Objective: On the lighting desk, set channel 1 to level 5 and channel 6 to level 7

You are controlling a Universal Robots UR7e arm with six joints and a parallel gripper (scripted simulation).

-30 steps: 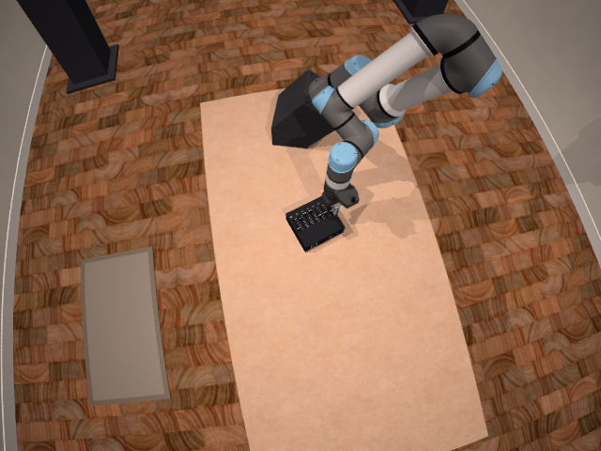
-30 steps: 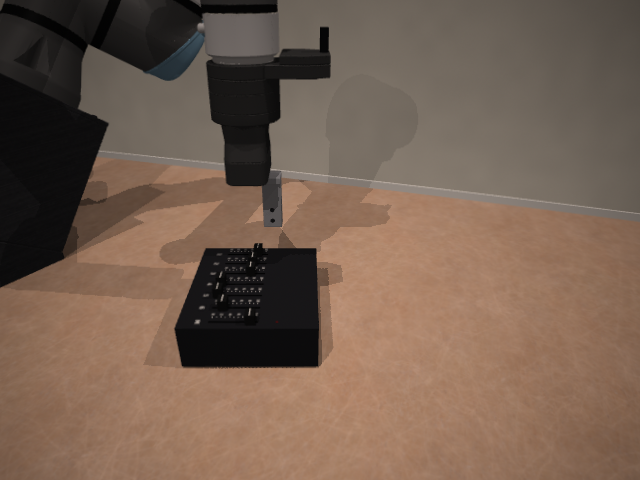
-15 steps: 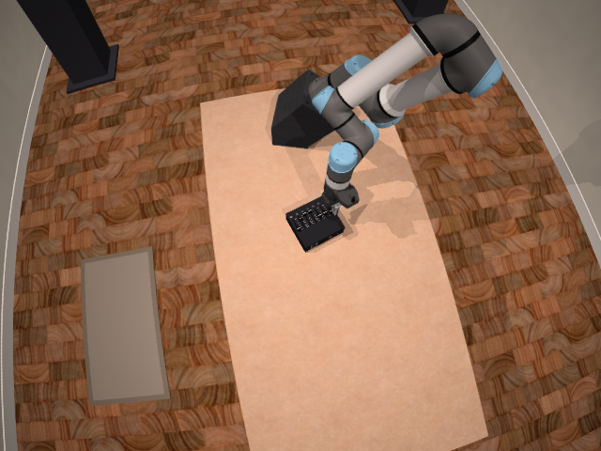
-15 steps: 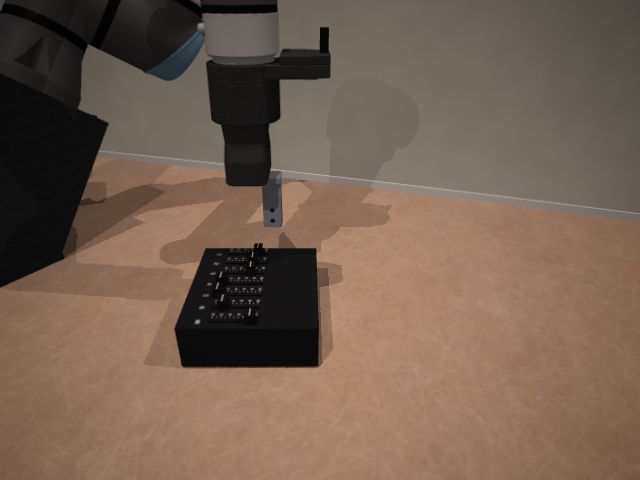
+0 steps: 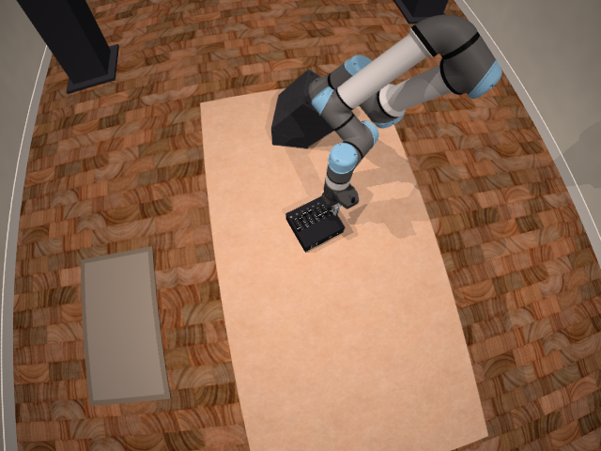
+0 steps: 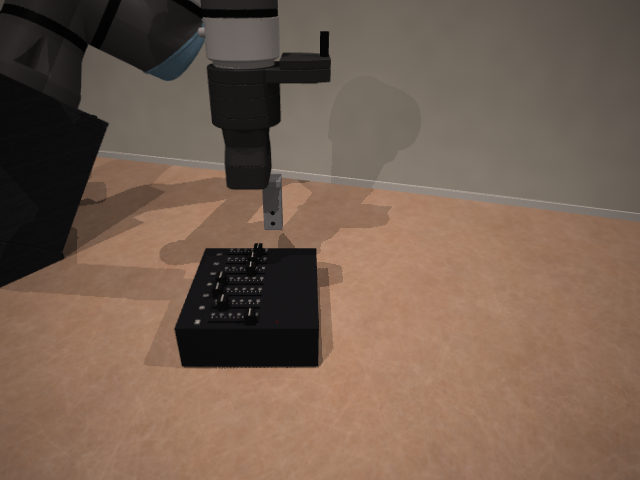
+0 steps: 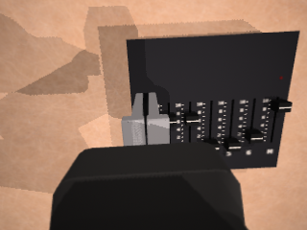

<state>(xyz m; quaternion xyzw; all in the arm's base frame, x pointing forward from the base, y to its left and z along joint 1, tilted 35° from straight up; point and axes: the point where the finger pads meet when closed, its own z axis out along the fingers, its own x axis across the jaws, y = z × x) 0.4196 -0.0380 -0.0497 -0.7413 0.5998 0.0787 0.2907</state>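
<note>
The black lighting desk [image 6: 248, 304] stands flat on the table, and also shows in the overhead view [image 5: 315, 226]. It has seven faders with white scale marks. My gripper [image 6: 272, 222] is shut with nothing between its fingers. It hangs a little above the fader cap [image 6: 257, 249] at the desk's far end, not touching it. In the wrist view the closed fingers [image 7: 146, 120] cover the leftmost fader of the desk [image 7: 216, 96]. The rightmost cap [image 7: 280, 104] sits high on its scale. Three middle caps sit low, one of them [image 7: 254, 135] slightly higher.
The arm's black base block [image 5: 298, 114] stands on the table behind the desk. A grey mat [image 5: 123, 325] lies on the floor to the left. A dark post [image 5: 77, 43] stands at the back left.
</note>
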